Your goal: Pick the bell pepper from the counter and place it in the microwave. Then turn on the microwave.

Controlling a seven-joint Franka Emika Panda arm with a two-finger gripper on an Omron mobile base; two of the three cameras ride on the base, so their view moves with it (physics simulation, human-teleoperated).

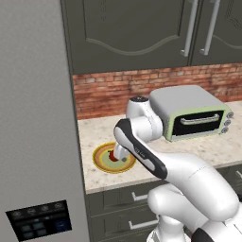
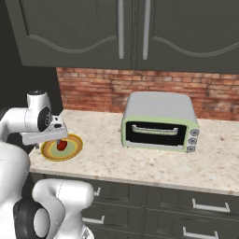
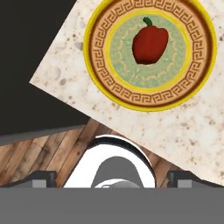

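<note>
No brand or lettering reads anywhere here; the dark control panel at the lower left of the left base view carries small buttons, but their marks are too blurred to make out. On to the gripper: in the hand view its two dark finger tips sit far apart at the bottom corners of the frame, jaws spread as wide as they go, nothing between them and nothing touched.

And there is the bell pepper, glossy red with a little green stem, lying on a round plate with a yellow rim and a brown key-pattern ring, upper centre of the hand view. The plate rests on the beige speckled counter, close to its corner edge.

From the right base view, the pepper shows at the left, partly behind the white hand. A pale-green-trimmed toaster oven stands mid-frame against the brick wall, well apart from the plate.
</note>
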